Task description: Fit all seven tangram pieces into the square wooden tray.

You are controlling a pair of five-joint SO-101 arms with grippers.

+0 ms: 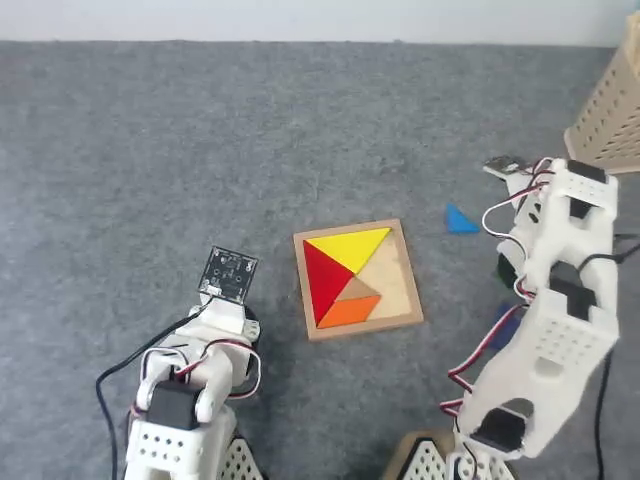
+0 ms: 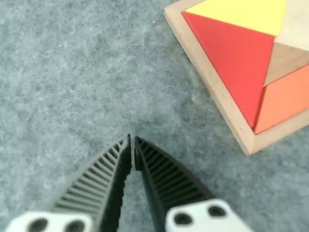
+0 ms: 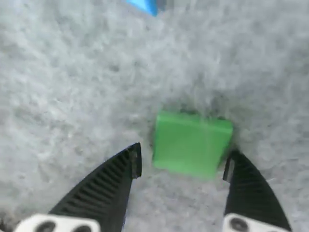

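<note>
While your right claw [image 3: 182,163] is wide open around the green square [image 3: 191,144], your left claw [image 2: 132,143] is pinched closed near the tray [image 2: 215,92]. Three colored pieces [image 1: 325,280] lie in it.

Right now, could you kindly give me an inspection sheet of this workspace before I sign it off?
Surface: grey fuzzy mat.
Job's things: wooden tray holds yellow triangle, red triangle, orange piece; blue triangle and green square lie on the mat outside it.
Clutter: nothing seen.
Grippers: left pincer shut, above mat beside tray; right pincer open, astride green square.
Cables: black cable by left arm; wires looped along right arm.
Surroundings: pale perforated block at far right edge.
</note>
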